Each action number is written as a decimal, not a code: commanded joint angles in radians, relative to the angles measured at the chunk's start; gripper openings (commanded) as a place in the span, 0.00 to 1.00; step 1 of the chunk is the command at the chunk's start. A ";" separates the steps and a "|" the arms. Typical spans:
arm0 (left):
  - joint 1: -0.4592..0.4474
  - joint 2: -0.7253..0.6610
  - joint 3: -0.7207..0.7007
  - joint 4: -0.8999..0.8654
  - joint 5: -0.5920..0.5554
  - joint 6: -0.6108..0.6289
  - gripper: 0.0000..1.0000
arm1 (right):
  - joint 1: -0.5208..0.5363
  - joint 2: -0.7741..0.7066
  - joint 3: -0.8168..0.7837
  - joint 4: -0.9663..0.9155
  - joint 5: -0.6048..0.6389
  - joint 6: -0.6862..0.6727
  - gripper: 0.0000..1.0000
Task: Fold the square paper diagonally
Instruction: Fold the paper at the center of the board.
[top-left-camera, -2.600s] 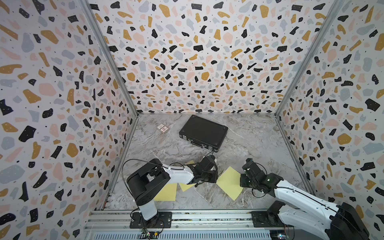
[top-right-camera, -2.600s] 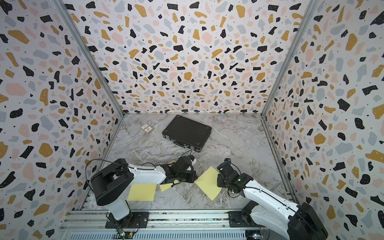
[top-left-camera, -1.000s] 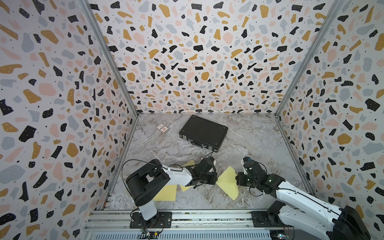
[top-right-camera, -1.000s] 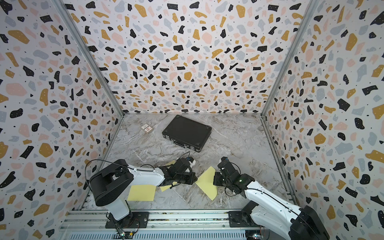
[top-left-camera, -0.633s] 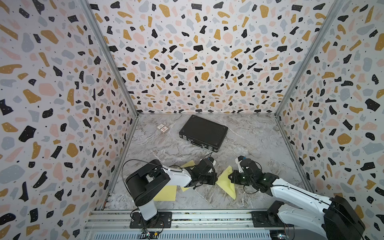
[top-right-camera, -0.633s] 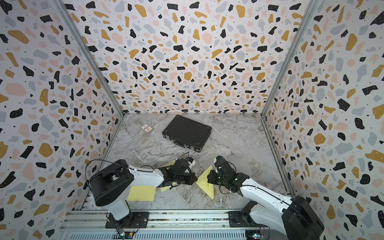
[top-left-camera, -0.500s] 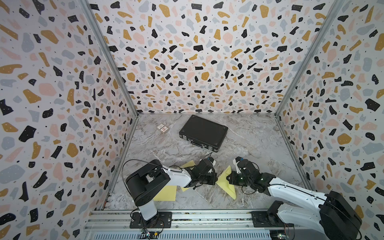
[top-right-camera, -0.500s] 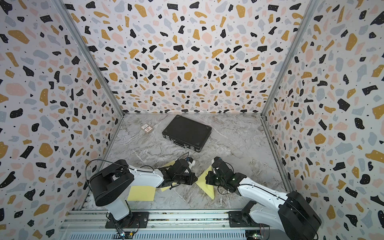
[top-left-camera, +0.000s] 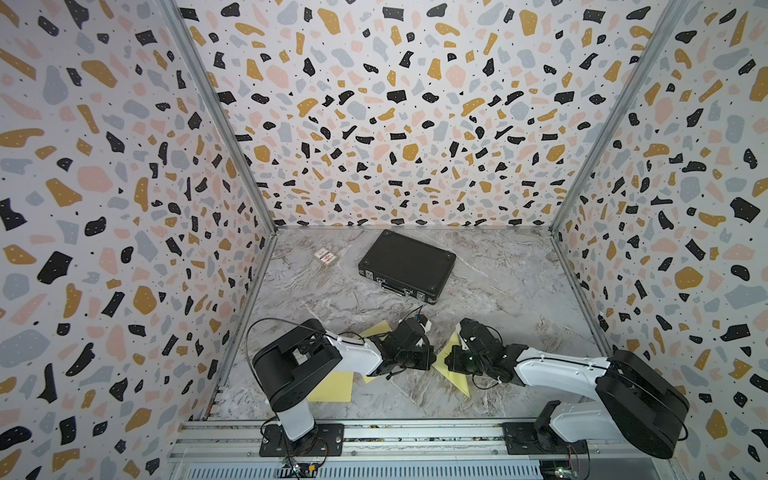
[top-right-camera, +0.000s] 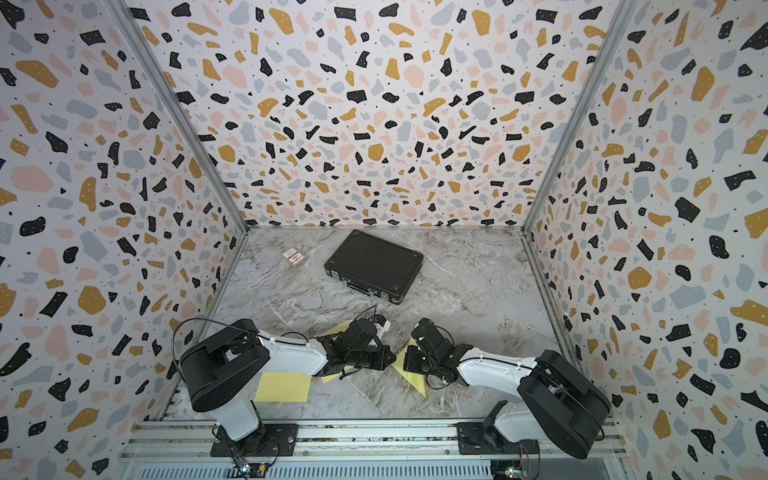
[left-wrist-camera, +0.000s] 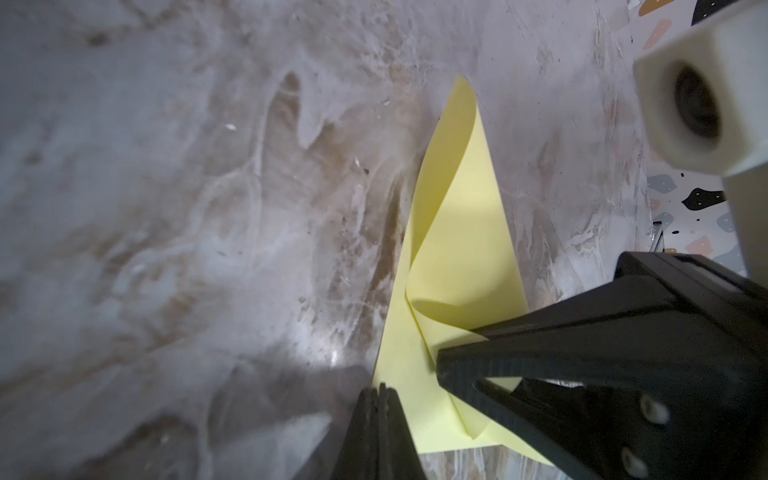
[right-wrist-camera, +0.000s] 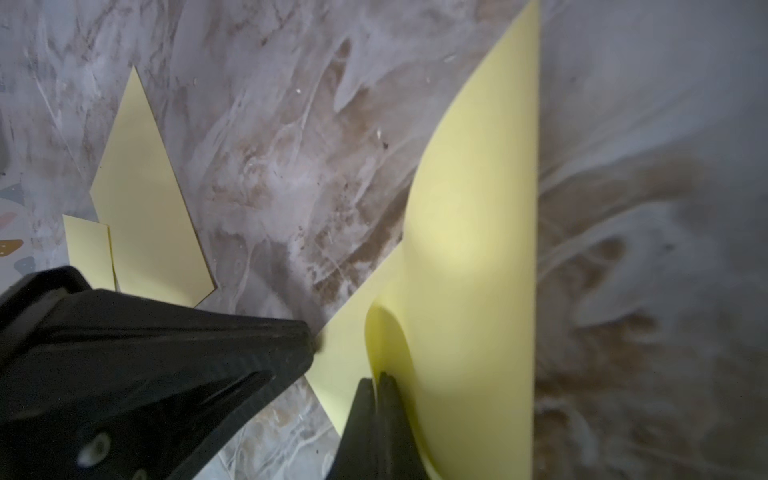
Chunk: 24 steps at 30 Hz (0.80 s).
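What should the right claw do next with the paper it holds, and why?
Probably lower the pinched corner onto the corner beside the left claw. The right claw is shut on a flap of the square paper that arches over the sheet, uncreased, while the shut left claw sits at the opposite corner.

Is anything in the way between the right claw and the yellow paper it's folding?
Nothing visible. The right gripper is shut on the paper, one flap curled over. The left gripper, shut too, sits at its edge.
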 joint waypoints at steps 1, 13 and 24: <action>-0.002 0.041 -0.042 -0.096 -0.009 -0.001 0.07 | 0.009 -0.003 0.026 0.001 0.023 0.007 0.00; -0.002 0.036 -0.045 -0.105 -0.017 0.000 0.07 | 0.012 -0.057 0.032 -0.038 0.048 -0.011 0.00; -0.010 0.040 -0.036 -0.112 -0.026 -0.001 0.07 | 0.014 0.020 0.043 -0.005 0.036 -0.007 0.00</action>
